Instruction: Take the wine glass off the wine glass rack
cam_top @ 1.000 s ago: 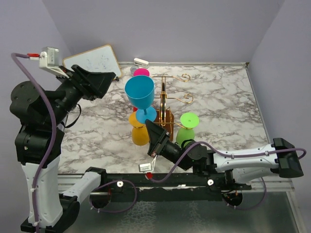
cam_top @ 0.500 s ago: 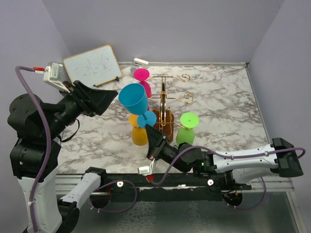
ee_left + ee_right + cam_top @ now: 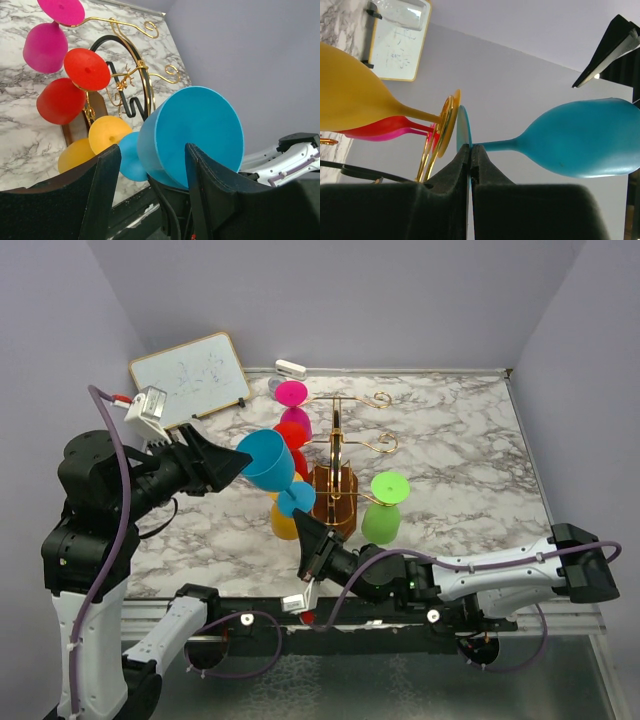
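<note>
The blue wine glass [image 3: 268, 460] is off the gold wire wine glass rack [image 3: 336, 440] and lies tilted in the air to its left. My right gripper [image 3: 302, 525] is shut on the glass's round foot [image 3: 463, 127], with the stem and bowl [image 3: 585, 137] pointing away. My left gripper [image 3: 232, 462] is open, its two fingers straddling the blue bowl's rim. One finger [image 3: 200, 170] overlaps the bowl's edge; the other finger [image 3: 107, 175] stands apart from it.
Pink [image 3: 291, 393], red [image 3: 291, 435] and yellow [image 3: 286, 522] glasses hang on the rack's left side, a green one [image 3: 385, 508] on its right. The rack's brown base [image 3: 335, 495] stands on the marble table [image 3: 450, 440]. A small whiteboard [image 3: 188, 377] leans at the back left.
The blue glass has come down and to the left in my right gripper, tilting toward the left arm. My left gripper has dropped, closed in around the bowl's rim and narrowed a little.
</note>
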`<state>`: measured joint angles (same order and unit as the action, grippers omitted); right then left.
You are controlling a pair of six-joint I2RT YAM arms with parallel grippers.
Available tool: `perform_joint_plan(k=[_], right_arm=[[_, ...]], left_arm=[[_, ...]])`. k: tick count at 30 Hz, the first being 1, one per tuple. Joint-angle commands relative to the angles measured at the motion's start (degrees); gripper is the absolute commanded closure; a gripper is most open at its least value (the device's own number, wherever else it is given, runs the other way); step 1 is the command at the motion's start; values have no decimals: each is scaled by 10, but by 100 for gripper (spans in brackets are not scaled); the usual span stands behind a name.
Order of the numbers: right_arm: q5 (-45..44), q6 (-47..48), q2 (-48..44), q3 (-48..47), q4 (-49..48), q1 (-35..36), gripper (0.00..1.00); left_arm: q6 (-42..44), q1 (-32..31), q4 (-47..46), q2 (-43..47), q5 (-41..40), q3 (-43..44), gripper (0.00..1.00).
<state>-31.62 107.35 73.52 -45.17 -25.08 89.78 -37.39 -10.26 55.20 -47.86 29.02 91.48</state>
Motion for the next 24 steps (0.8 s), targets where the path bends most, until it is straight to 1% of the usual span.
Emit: perform_joint_plan(k=[1,8,17,19,21,23,24], right_arm=[[-13,7,-1,13,50,13,99],[-11,2,-6,23,70,21,99],[-11,4,-14,26,70,22,98],[-11,6,-14,26,63,23,98],[-13,8,-14,23,55,22,98],[-13,11,-14,21,43,22,98],[-13,12,-14,20,38,22,97]], left_arm=[[19,-6,28,7,-20,6,44],[25,-12,31,9,-25,-16,45],[39,-18,44,9,-32,-28,60],[42,-19,46,9,-35,-22,69],[42,-19,47,7,-35,-16,81],[42,-19,46,5,-33,-9,97],[42,-19,45,5,-32,-5,100]])
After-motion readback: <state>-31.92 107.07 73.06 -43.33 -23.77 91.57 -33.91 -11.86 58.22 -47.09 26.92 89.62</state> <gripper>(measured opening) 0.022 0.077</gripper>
